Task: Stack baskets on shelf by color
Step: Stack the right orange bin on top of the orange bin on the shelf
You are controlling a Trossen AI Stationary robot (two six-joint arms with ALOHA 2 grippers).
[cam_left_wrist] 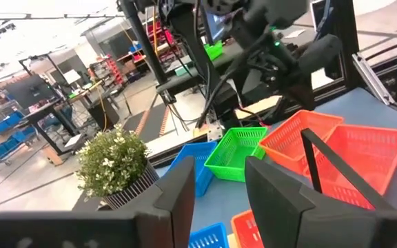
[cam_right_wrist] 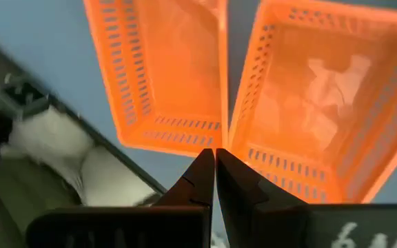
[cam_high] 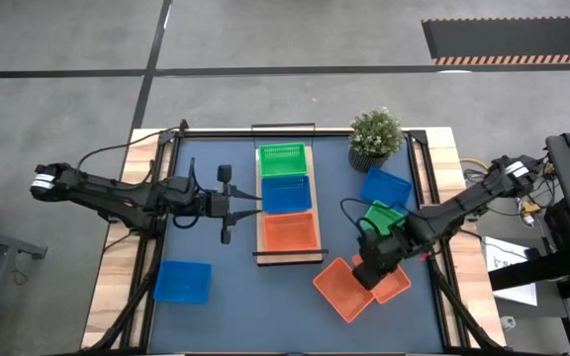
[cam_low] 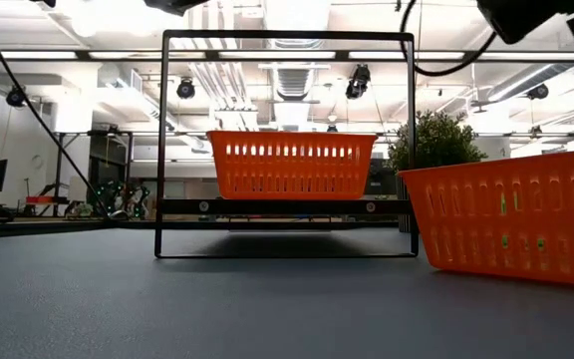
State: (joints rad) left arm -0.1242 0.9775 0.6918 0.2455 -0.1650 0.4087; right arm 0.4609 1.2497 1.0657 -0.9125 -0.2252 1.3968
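Observation:
The light-wood shelf (cam_high: 287, 255) carries a green basket (cam_high: 282, 158), a blue basket (cam_high: 285, 194) and an orange basket (cam_high: 288, 232) in a row. In the low view this orange basket (cam_low: 292, 165) sits inside the black frame (cam_low: 162, 140). Two loose orange baskets (cam_high: 342, 289) (cam_high: 396, 287) lie side by side on the table. My right gripper (cam_right_wrist: 214, 155) is shut and hangs above the gap between them. A green basket (cam_high: 384, 216) and a blue basket (cam_high: 386, 185) lie beyond them, and another blue basket (cam_high: 183, 281) lies near the left front. My left gripper (cam_left_wrist: 219, 193) is open, just left of the shelf.
A potted plant (cam_high: 375, 136) stands at the far edge, right of the shelf. The right arm's cable (cam_high: 349, 210) loops over the green basket. Wooden strips and black rails (cam_high: 424, 178) border the table on both sides. Bare blue tabletop (cam_high: 255, 307) lies in front of the shelf.

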